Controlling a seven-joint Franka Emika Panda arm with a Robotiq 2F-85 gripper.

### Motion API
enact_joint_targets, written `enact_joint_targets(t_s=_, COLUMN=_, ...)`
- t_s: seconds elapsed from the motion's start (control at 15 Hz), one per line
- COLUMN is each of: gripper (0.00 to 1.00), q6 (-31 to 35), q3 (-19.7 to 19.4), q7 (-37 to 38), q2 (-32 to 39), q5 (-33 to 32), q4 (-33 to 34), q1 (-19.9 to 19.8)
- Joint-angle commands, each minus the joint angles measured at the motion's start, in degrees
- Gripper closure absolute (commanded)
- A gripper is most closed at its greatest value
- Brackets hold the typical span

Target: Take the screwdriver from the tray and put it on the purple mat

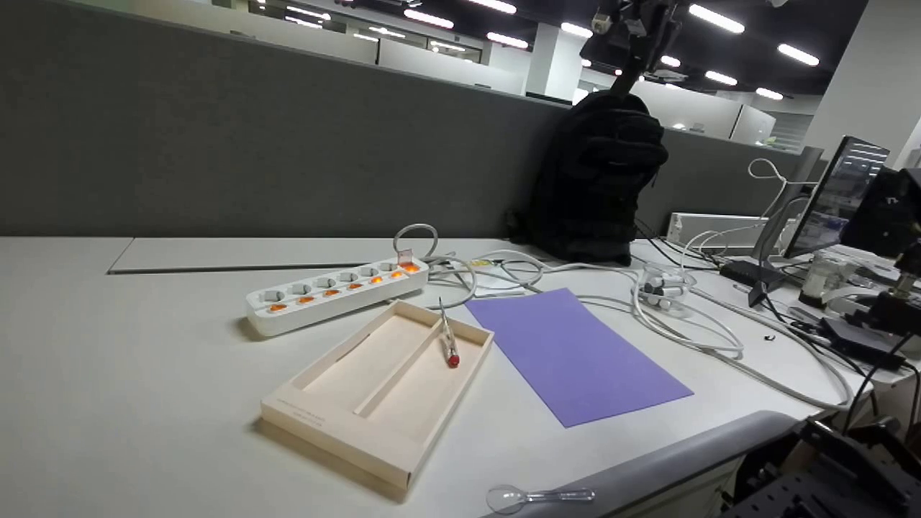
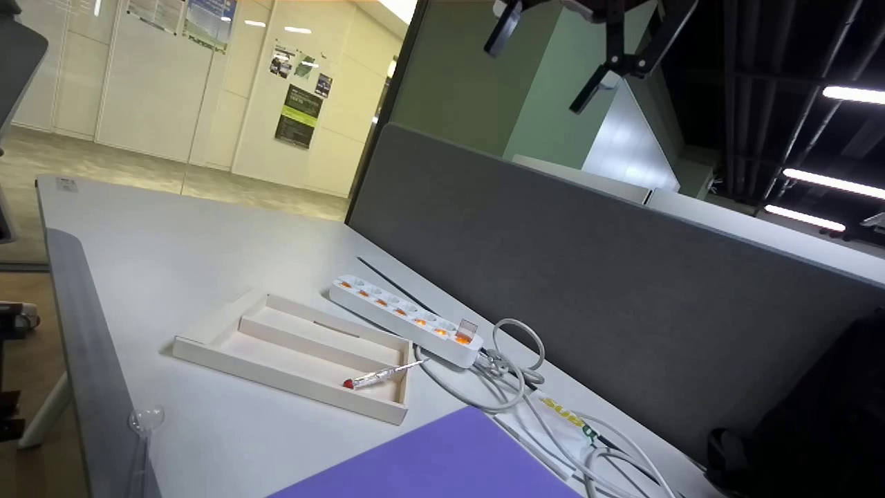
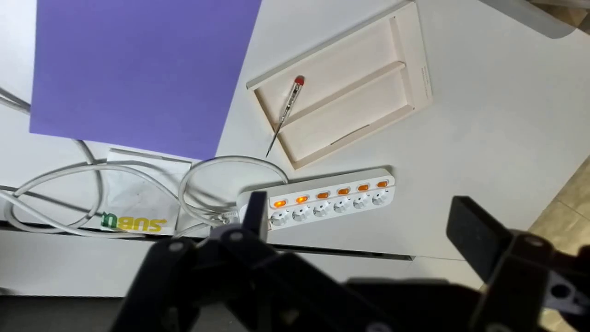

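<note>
The screwdriver [image 1: 449, 342] has a clear handle with a red end and a thin shaft. It lies in the tray's compartment nearer the mat, its shaft leaning over the end rim with the tip outside; it also shows in an exterior view [image 2: 379, 377] and the wrist view [image 3: 290, 101]. The cream tray [image 1: 327, 424] with a central divider shows in the wrist view [image 3: 423, 74] too. The purple mat [image 1: 575, 360] lies flat beside it, also in the wrist view [image 3: 143, 69]. My gripper [image 2: 536, 77] is open and empty, high above the table; its spread fingers show in the wrist view [image 3: 358, 214].
A white power strip [image 1: 334, 295] with orange switches lies beside the tray. Grey cables [image 3: 101, 170] and a white packet [image 3: 143, 198] lie near the mat. A clear spoon [image 1: 540, 496] is at the table's edge. A black backpack [image 1: 597, 180] leans on the grey partition [image 1: 252, 137].
</note>
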Motion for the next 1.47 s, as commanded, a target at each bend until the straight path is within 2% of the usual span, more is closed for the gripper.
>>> enact_joint_targets(t_s=0.0, gripper=0.0, q6=6.62, q3=3.49, q7=0.06, q2=1.98, q5=0.87, q4=-2.63, q1=-0.77)
enact_joint_targets(t_s=0.47, gripper=0.0, q6=22.21, q3=10.55, q7=1.75, q2=10.83, q5=0.52, q4=-7.91, q1=1.65)
enact_joint_targets(t_s=1.0, gripper=0.0, q6=32.04, q3=16.17, q7=4.65, q2=22.48, q5=-0.1, q4=-9.61, q1=1.64)
enact_joint_targets(t_s=1.27, gripper=0.0, q6=37.65, q3=18.35, q7=8.08, q2=27.4, q5=-3.12, q4=-10.03, q1=1.08)
enact_joint_targets(t_s=1.4, gripper=0.0, q6=41.64, q3=18.82, q7=11.48, q2=29.64, q5=-7.01, q4=-10.55, q1=0.78)
